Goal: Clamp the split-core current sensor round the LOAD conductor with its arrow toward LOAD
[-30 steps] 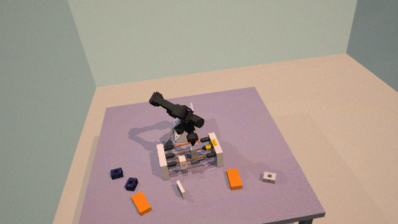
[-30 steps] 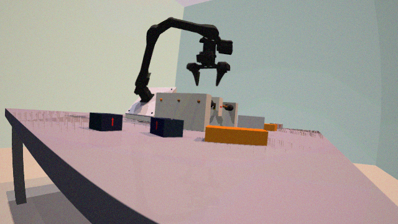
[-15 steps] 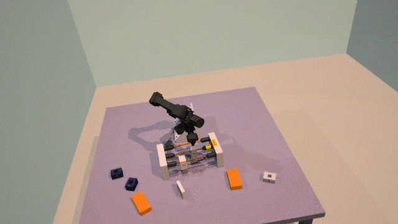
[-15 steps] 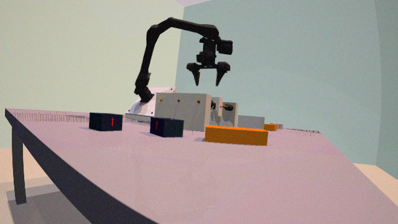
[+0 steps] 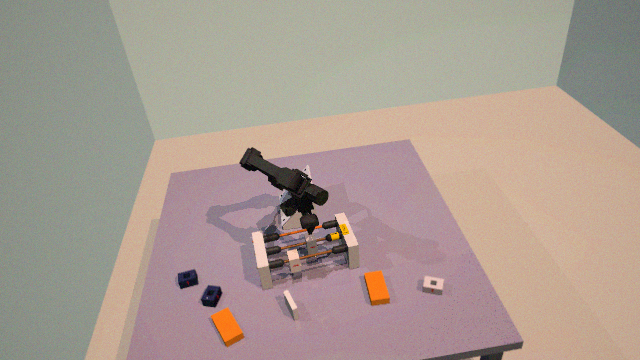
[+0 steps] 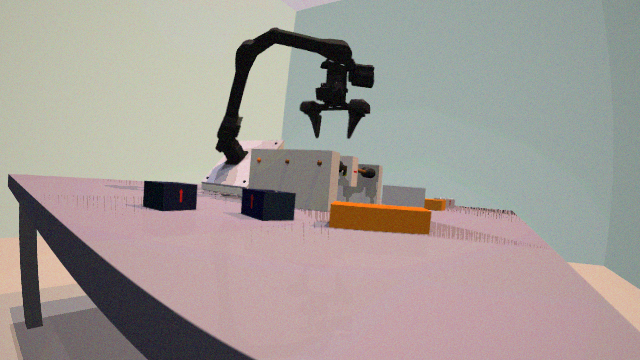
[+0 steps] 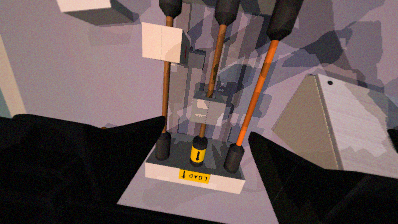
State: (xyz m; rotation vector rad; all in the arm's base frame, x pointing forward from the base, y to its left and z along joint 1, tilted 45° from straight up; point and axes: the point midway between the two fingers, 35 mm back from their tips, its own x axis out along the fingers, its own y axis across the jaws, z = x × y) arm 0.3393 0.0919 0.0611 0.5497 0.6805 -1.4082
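A pale grey split-core sensor (image 5: 311,246) (image 7: 209,109) sits around the middle conductor (image 5: 295,245) (image 7: 217,60). That conductor has a yellow arrow band (image 5: 334,236) (image 7: 198,151) near the end wall with the yellow LOAD label (image 5: 344,229) (image 7: 194,176). The sensor's halves look closed together in the wrist view; whether the latch has caught cannot be seen. A red mark shows on its side in the top view, but its direction is too small to read. My gripper (image 6: 333,136) (image 7: 207,127) is wide open and empty, pointing down above the rack, clear of the sensor.
A white sensor (image 5: 294,261) (image 7: 161,42) sits on the front conductor. Two dark blue sensors (image 5: 188,278) (image 5: 211,296) stand left, a white one (image 5: 433,285) right. Two orange blocks (image 5: 227,327) (image 5: 376,288) and an upright white plate (image 5: 291,305) stand in front of the rack.
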